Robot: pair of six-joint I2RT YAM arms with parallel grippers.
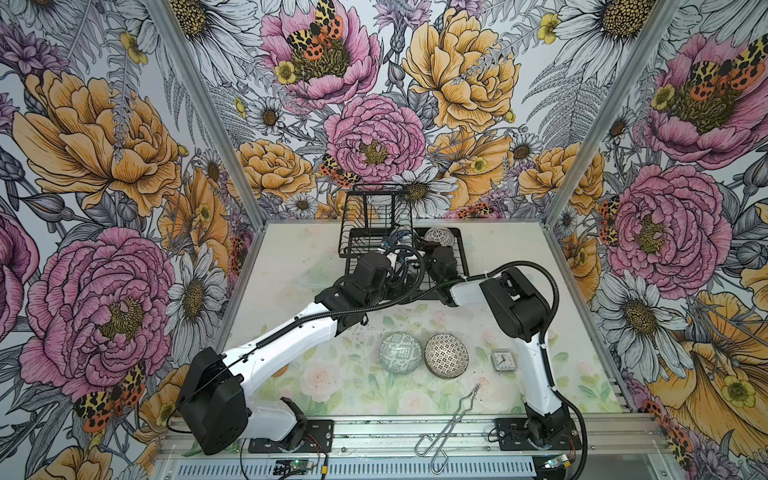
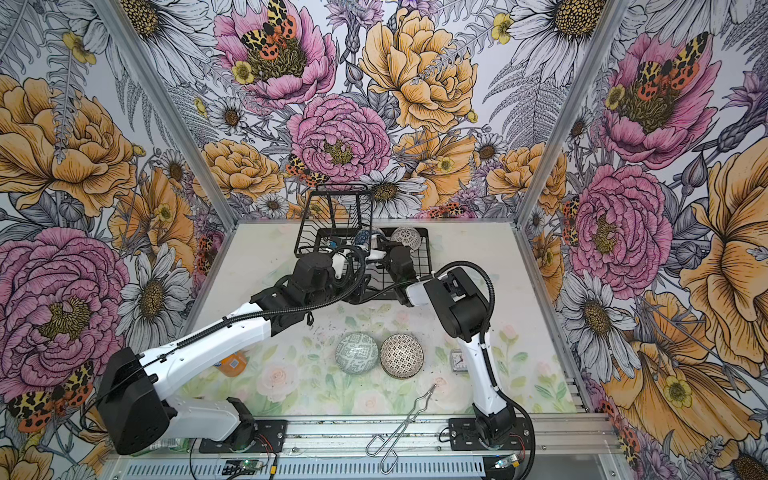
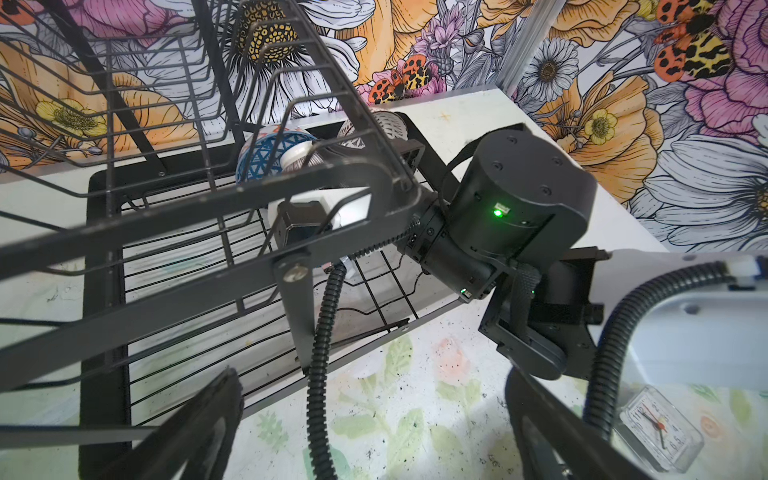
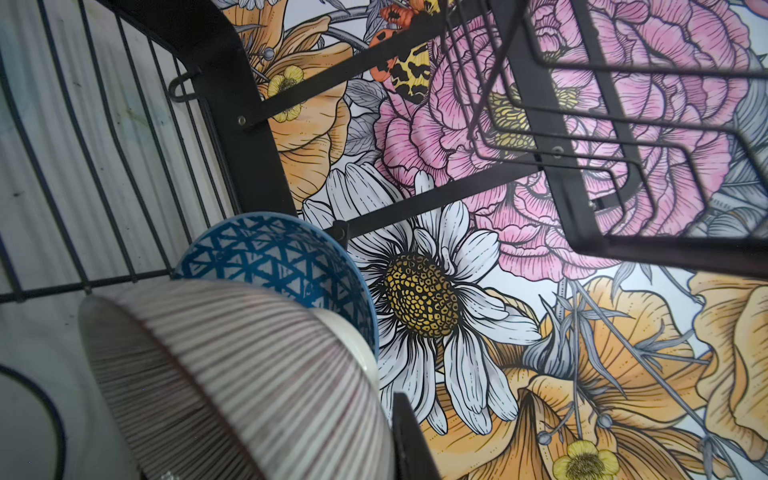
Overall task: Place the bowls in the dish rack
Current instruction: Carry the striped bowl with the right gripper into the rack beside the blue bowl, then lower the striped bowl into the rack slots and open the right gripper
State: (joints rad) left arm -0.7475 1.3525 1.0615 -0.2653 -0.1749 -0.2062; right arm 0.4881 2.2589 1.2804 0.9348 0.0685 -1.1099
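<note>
Dish rack (image 1: 361,208): black wire, tiered; slots stand bowls on edge. Left gripper (image 3: 374,428) by the rack's near side, jaws wide, empty. Right gripper (image 4: 392,419) inside the rack, clamped on the pink-striped bowl (image 4: 232,374), leaning it against the glossy blue-triangle bowl (image 4: 282,257). Dotted bowl (image 1: 439,237) in the rack's far corner; maze bowl (image 1: 400,353) and mosaic bowl (image 1: 446,356) well in front of the rack, unloaded

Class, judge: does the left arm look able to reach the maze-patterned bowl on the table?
Probably yes: the left fingers stand open and empty by the dish rack, and the maze bowl lies unobstructed nearer that arm's base.
</note>
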